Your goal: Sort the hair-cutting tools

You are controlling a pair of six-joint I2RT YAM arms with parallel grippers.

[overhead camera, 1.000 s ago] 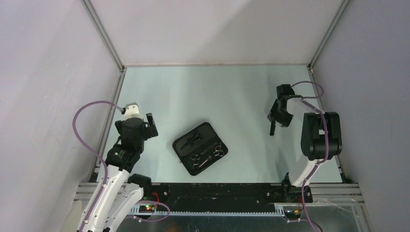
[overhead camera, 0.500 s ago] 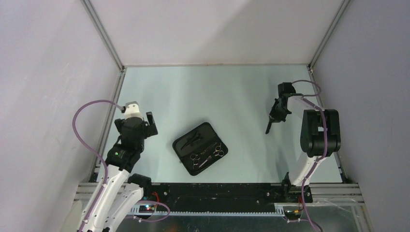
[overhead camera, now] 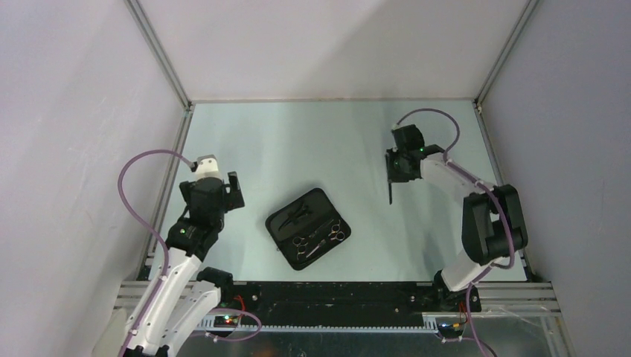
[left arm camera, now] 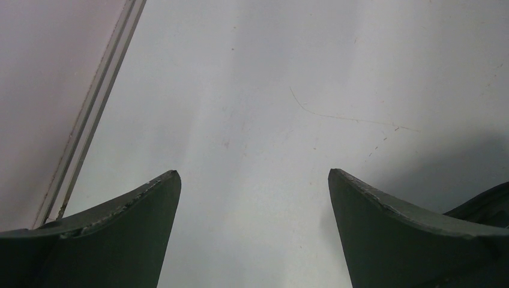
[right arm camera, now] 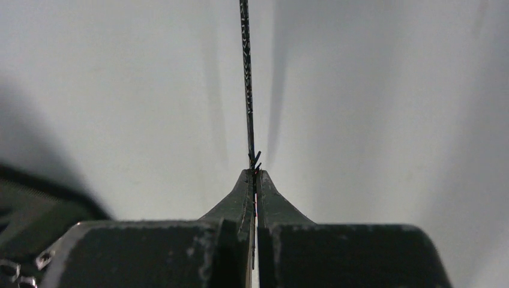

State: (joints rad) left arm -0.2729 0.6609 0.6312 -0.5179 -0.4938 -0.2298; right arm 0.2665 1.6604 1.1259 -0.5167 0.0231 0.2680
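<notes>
A pale table (overhead camera: 335,134) was fitted inside the enclosure; an open black zip case (overhead camera: 327,212) was laid diagonally near its front centre.

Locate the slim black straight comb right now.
In the top view the comb is pinched in the shut right gripper, over the right half of the table, right of the open black rectangular case.

Bare desk (overhead camera: 327,141) surrounds the black case (overhead camera: 279,225), sole obstacle at centre. The comb (overhead camera: 391,190) juts from the right hand (overhead camera: 394,172), well apart from it.
</notes>
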